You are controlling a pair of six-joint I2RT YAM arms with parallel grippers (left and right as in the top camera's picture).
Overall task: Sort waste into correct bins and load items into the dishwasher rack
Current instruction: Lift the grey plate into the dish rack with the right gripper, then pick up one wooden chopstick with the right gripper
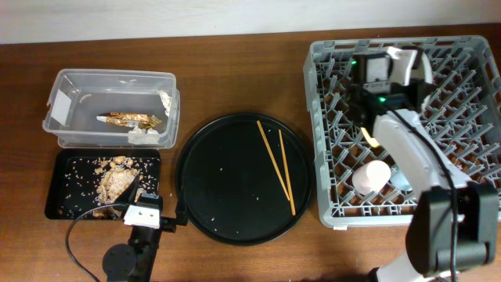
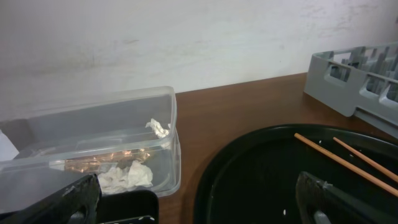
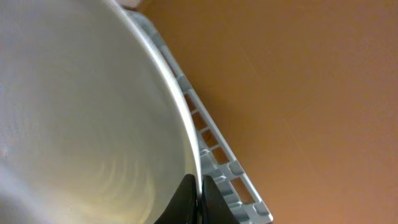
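My right gripper (image 3: 199,190) is shut on the rim of the pale grey-green plate (image 3: 93,124), up over the inside of the dishwasher rack (image 3: 221,165). In the overhead view the right arm hangs over the rack (image 1: 470,94) and hides part of the plate. A pale pink cup (image 1: 371,176) lies in the rack, with a bit of yellow (image 1: 368,136) beside the arm. Two chopsticks (image 1: 278,164) lie on the round black tray (image 1: 211,196). My left gripper (image 2: 199,205) is open and empty, between the shallow black tray and the round tray (image 2: 261,180).
The clear tub (image 1: 78,78) holds the gold foil wrapper (image 1: 129,119) and white paper bits (image 1: 145,135). The shallow black tray (image 1: 59,192) holds food scraps (image 1: 116,182) and crumbs. A wall stands behind the table.
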